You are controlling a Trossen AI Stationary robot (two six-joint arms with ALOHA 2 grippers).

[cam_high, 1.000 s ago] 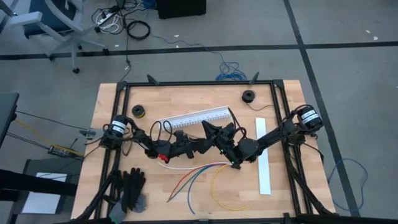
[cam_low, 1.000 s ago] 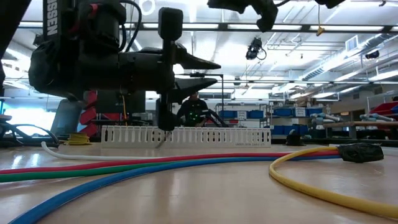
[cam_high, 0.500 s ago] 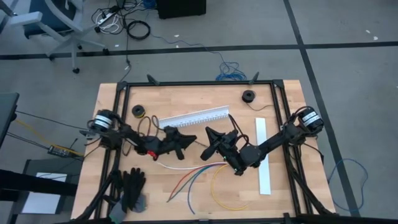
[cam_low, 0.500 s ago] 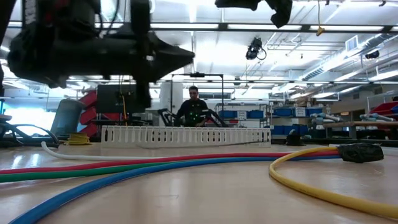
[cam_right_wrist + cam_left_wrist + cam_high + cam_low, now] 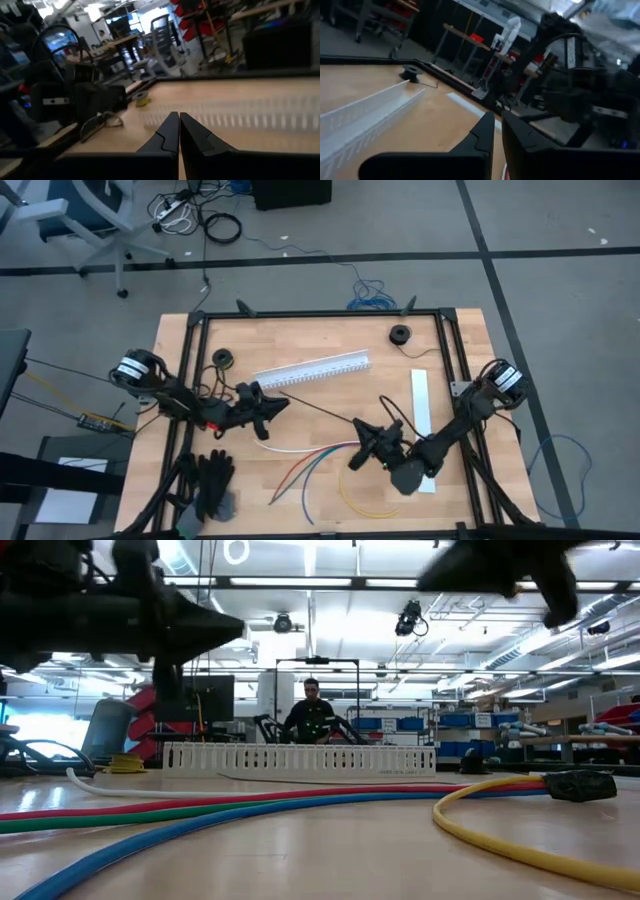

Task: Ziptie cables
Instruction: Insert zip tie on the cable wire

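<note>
**A:** Take the white slotted channel (image 5: 312, 368) as the landmark and go left to right. Where does it all stand?

**B:** The left gripper (image 5: 275, 402) hangs just below the channel's left end, fingers pressed together with nothing between them. A thin dark strand runs from it toward the right arm; I'd guess it is the tie, but I cannot tell. The cables (image 5: 318, 463) lie fanned on the bare wood below the channel's middle: white nearest it, then red, green and blue side by side, and the yellow one curling into a loop to their right. The right gripper (image 5: 354, 459) sits below the channel's right end, right at the cables' gathered ends, also closed and empty.

**A:** So how should the step be done?

**B:** As I judge it, the strands must be gathered first where they already run closest, near the right gripper. Open before descending, pinch low, and keep the yellow loop from springing out.

**A:** Room to move?

**B:** Plenty of open wood below the channel. Watch the black gloves (image 5: 211, 484) at the table's near-left edge, the flat white strip (image 5: 424, 430) just right of the right gripper, and the black frame (image 5: 320, 315) along the far edge.
</note>
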